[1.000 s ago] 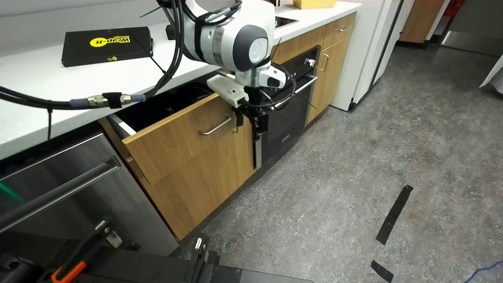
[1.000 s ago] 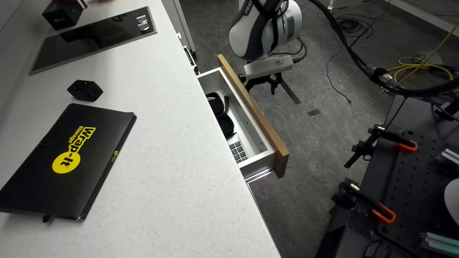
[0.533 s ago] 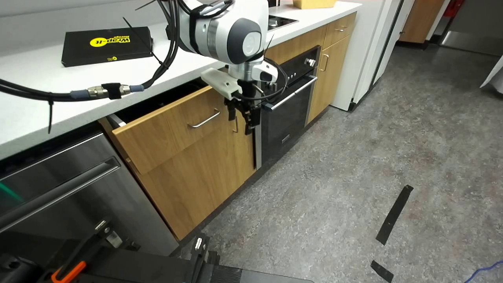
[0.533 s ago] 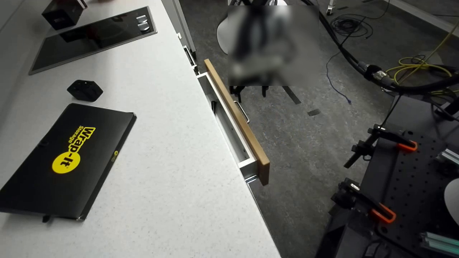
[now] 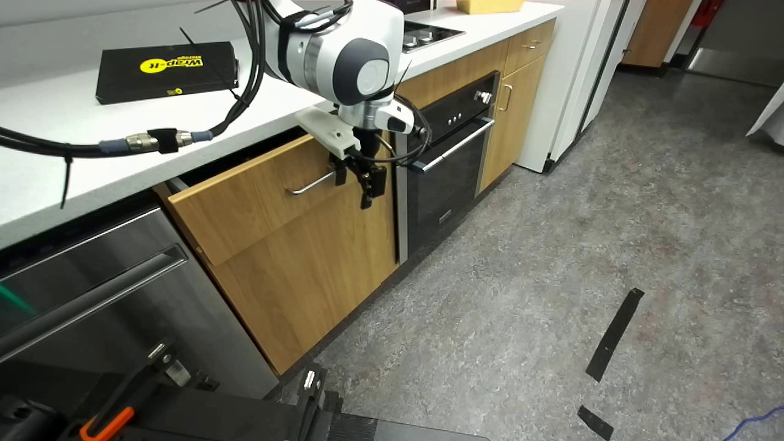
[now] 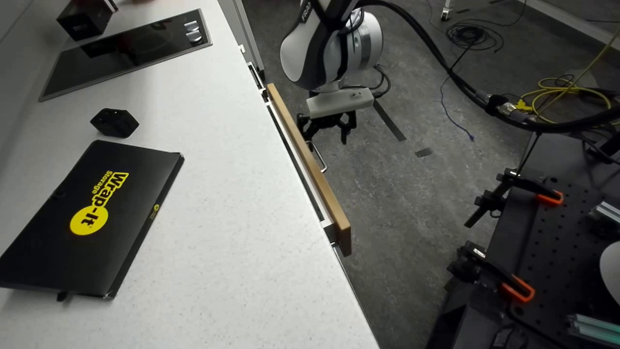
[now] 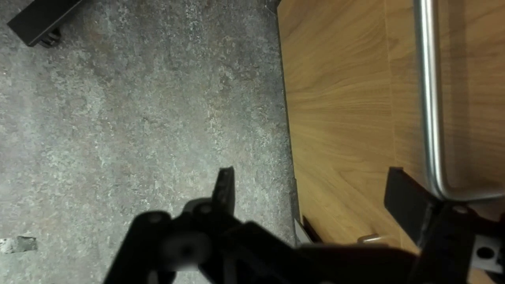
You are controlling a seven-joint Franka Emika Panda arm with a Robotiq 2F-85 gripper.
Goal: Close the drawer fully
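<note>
In an exterior view, a steel appliance (image 5: 153, 306) is sitting at the left, beneath the front edge of the counter (image 5: 55, 116). A black box (image 5: 168, 72) with yellow lettering is lying on top, closer to the back edge than to the front. Next, the drawer (image 5: 263, 202) is jutting out a little way from under the front edge, leaving a narrow dark gap along its top. Its broad face is showing light oak-coloured wood with a visible grain, and a silver bar handle (image 5: 312, 184) is running level across it. A slim white strip (image 6: 327, 223) of its inside is peeping out between the counter's front edge and the wood. By the handle's right end, the claw (image 5: 353, 191) is hanging below the front edge; in the wrist view its fingers (image 7: 406, 201) are standing wide apart. One of them is reaching just beside the handle, and whether it is touching I cannot tell. Farther right, a black oven (image 5: 453, 165) is standing under the same edge.
</note>
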